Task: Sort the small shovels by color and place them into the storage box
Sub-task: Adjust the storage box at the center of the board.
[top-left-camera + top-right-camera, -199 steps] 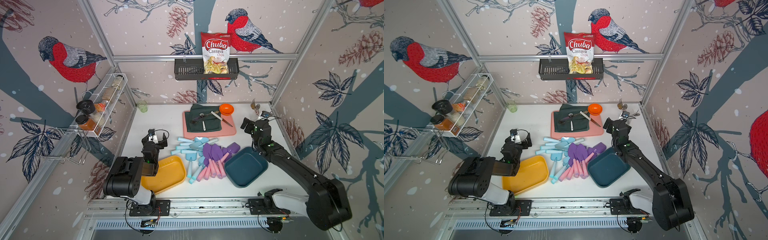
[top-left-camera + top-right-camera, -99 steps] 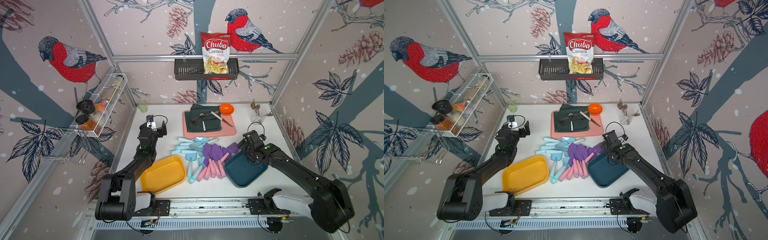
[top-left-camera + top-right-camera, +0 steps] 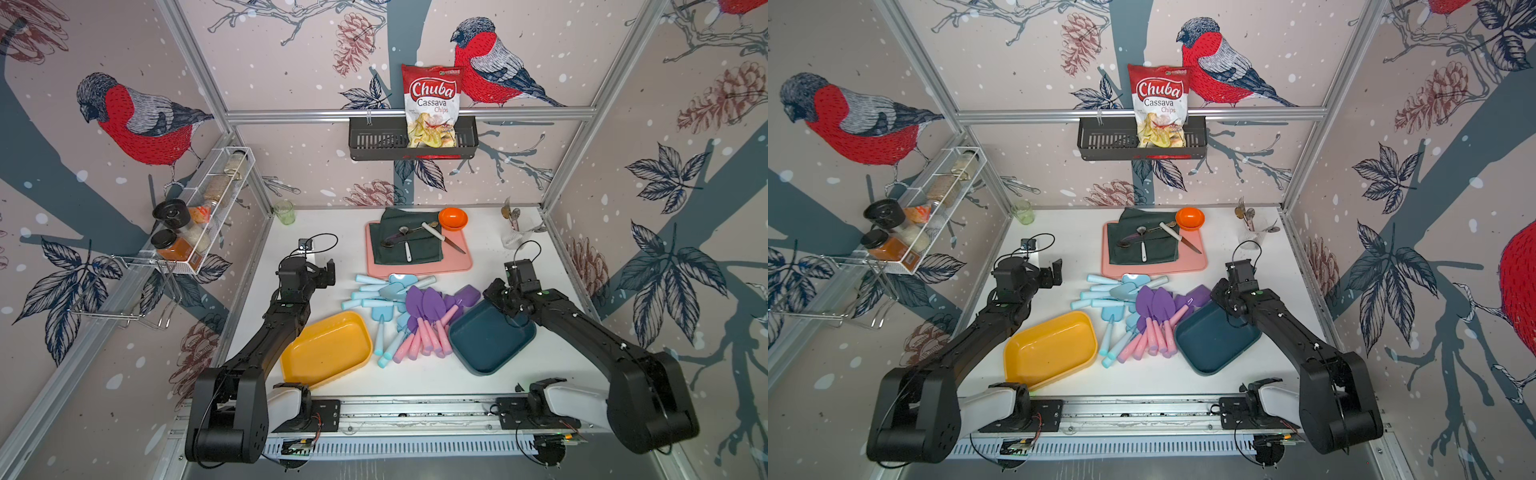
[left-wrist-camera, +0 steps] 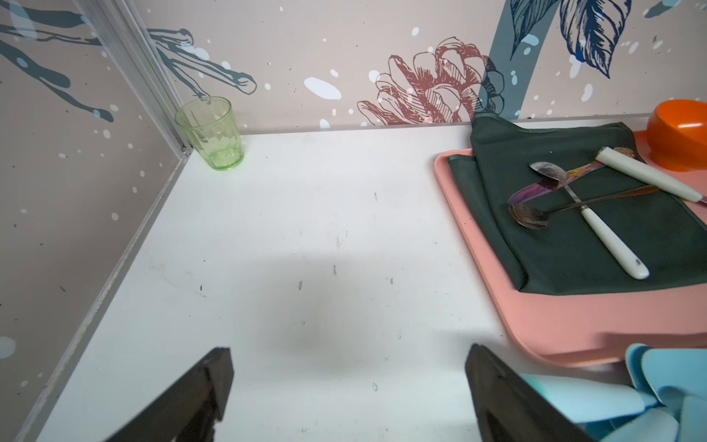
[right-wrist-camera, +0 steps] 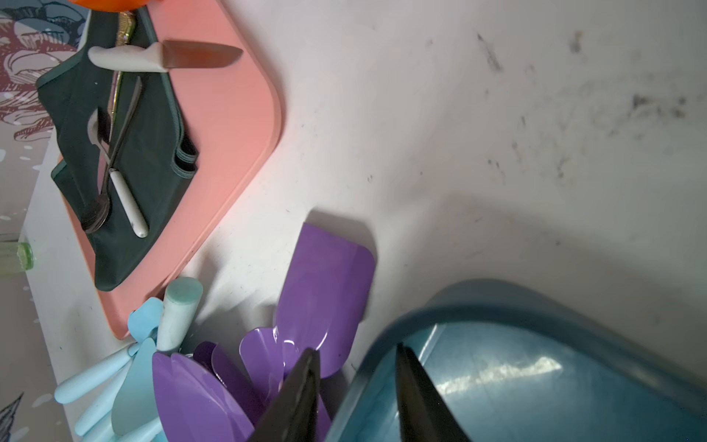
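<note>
Right arm, change: a second ago it was raised over the right rear of the white table [image 3: 415,378] with its jaws wide. The right gripper [image 3: 494,297] has since dropped to the rear-left corner of the dark teal plastic tray [image 3: 490,365].
Right gripper, state: the jaws have narrowed a good deal. In the wrist view the right gripper [image 5: 357,352] straddles the tray's rim, one finger inside the tray and one outside among the purple blades. Whether they already pinch the rim cannot be told.
Left arm, change: its gripper has risen a little and turned slightly, staying over much the same spot behind the yellow plastic tray [image 3: 328,353].
Left gripper, state: the left gripper [image 4: 350,367] has its fingers wide apart, empty, over bare table.
Shovels, place: the light blue plastic shovels [image 3: 382,293] and the purple-bladed, pink-handled plastic shovels [image 3: 424,303] lie heaped mid-table between the two trays. Both trays are empty.
Shovels against grippers: the square-ended purple blade [image 5: 329,275] lies just beside the right gripper's outer finger. The blue handles lie just beside the left gripper.
Meaning: sorting has not started. The right jaws look set on the tray rather than on a shovel, perhaps to shift or steady it.
</note>
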You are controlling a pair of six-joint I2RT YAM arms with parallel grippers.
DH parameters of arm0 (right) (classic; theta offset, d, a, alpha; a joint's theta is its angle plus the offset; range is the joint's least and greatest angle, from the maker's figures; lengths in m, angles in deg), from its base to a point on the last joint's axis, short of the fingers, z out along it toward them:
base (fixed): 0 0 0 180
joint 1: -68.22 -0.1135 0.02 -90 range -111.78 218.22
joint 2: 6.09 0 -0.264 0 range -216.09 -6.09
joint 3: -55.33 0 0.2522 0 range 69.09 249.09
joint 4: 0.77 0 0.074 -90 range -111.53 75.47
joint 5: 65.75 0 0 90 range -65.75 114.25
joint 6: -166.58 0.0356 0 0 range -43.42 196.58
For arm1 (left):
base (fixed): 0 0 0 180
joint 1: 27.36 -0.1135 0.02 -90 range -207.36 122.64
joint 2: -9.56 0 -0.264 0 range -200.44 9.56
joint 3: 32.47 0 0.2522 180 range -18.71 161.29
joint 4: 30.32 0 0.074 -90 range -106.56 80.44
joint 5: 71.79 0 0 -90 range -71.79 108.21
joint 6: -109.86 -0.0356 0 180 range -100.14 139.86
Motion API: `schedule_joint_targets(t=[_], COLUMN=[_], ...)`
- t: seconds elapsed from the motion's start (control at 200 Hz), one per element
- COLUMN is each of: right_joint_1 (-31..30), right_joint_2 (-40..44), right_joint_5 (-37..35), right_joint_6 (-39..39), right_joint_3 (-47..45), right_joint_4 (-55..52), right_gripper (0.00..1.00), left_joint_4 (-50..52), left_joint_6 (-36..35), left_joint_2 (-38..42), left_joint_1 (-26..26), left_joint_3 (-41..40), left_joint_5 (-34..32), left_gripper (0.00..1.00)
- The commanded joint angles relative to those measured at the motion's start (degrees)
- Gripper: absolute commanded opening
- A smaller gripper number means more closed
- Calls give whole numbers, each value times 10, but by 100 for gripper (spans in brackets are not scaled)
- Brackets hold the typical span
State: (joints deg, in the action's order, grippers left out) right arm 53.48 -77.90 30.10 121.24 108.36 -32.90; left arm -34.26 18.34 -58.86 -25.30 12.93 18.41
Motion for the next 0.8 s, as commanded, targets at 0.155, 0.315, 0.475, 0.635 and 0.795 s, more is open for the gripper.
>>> schedule_joint_targets(t=[0.155, 0.315, 0.475, 0.635, 0.795], right_joint_1=[6, 2, 13, 18, 25], right_joint_2=[-102, -128, -151, -184, -189], right_joint_5=[66, 65, 58, 71, 72], right_joint_6=[-255, -323, -406, -464, -505], right_joint_3=[83, 124, 148, 173, 186], right_joint_4=[-72, -110, -132, -147, -151], right_gripper=[33, 30, 29, 27, 26], left_joint_4=[15, 27, 29, 26, 34], left_joint_6=[-31, -40, -56, -63, -78], left_joint_2=[-7, 0, -3, -10, -15], left_joint_1=[-1, -1, 0, 0, 0], left_joint_3=[16, 15, 10, 11, 11], left_joint_5=[51, 57, 76, 98, 123], left_gripper=[98, 98, 98, 98, 98])
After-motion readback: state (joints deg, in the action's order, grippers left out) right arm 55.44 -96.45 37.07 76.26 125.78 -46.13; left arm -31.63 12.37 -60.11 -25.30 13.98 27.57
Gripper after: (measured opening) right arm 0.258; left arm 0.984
